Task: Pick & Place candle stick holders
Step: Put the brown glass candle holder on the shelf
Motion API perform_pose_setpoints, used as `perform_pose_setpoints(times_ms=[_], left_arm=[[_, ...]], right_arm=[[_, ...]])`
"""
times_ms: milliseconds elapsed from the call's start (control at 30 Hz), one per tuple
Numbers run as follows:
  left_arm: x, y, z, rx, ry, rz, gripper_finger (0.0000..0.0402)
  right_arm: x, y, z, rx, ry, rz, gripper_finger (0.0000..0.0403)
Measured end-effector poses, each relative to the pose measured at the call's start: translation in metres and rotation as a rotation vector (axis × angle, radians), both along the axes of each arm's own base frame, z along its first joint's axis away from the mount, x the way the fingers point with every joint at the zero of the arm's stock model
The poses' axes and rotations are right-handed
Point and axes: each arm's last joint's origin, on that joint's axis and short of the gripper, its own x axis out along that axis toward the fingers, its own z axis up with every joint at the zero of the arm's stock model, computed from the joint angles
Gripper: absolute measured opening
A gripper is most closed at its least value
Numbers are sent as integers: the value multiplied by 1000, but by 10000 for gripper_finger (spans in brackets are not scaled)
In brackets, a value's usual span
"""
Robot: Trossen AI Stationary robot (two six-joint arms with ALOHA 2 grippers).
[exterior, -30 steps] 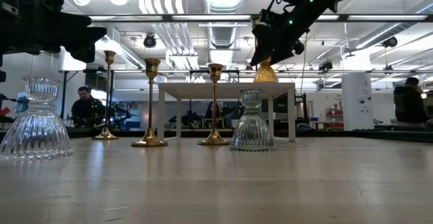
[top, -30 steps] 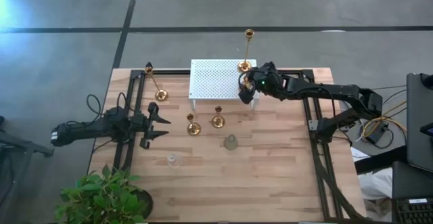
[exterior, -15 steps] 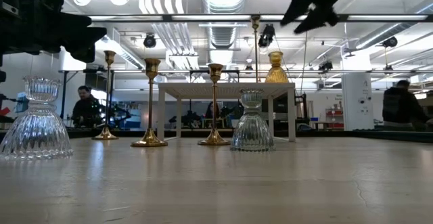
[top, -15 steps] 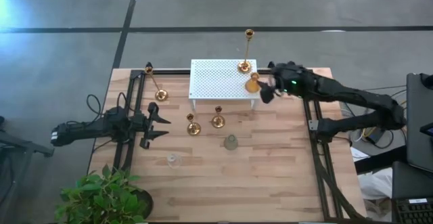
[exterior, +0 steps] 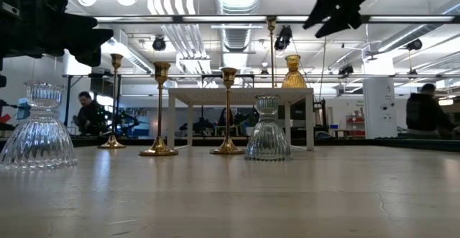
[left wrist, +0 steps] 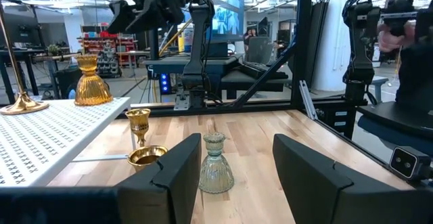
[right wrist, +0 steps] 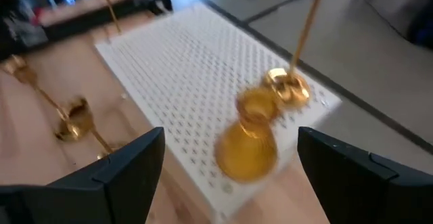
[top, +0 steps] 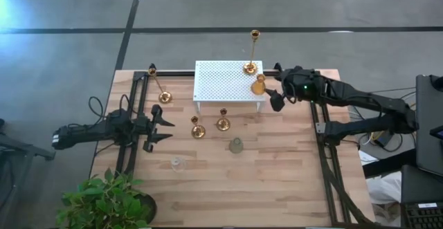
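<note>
Amber holder [right wrist: 249, 139] just ahead of right gripper [top: 275, 99], upright on white stand [top: 216, 81] corner; jaws wide apart, empty. Tall brass stick [top: 252, 52] just beyond amber holder. Left gripper [top: 163, 128] jaws apart, empty, grey-green holder [left wrist: 214, 173] ahead, short brass holders [left wrist: 141, 137] nearby.

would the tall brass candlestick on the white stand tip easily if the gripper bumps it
Probably yes: the tall brass candlestick is a long thin stem on a small round base, so it looks top-heavy. It stands near the white stand edge, beside the amber holder, so a knock could topple both.
</note>
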Motion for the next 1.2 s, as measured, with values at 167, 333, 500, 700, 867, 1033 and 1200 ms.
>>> perform_pose_setpoints(times_ms=[167, 333, 500, 700, 867, 1033, 1200], left_arm=[[0, 0, 0, 0, -1, 0, 190], [0, 0, 0, 0, 0, 0, 190], [0, 0, 0, 0, -1, -1, 190], [0, 0, 0, 0, 0, -1, 190], [0, 0, 0, 0, 0, -1, 190], [0, 0, 0, 0, -1, 0, 190], [0, 0, 0, 0, 0, 0, 190]], right_arm=[[-14, 4, -14, 19, 119, -9, 324], [-18, 4, -40, 13, 115, -20, 299], [-14, 1, -61, -3, 78, -32, 243], [-10, -9, -63, -75, 59, -94, 167], [-13, -15, -60, -110, 64, -153, 95], [-11, -18, -60, -114, 58, -159, 19], [-1, -22, -63, -121, 32, -159, 8]])
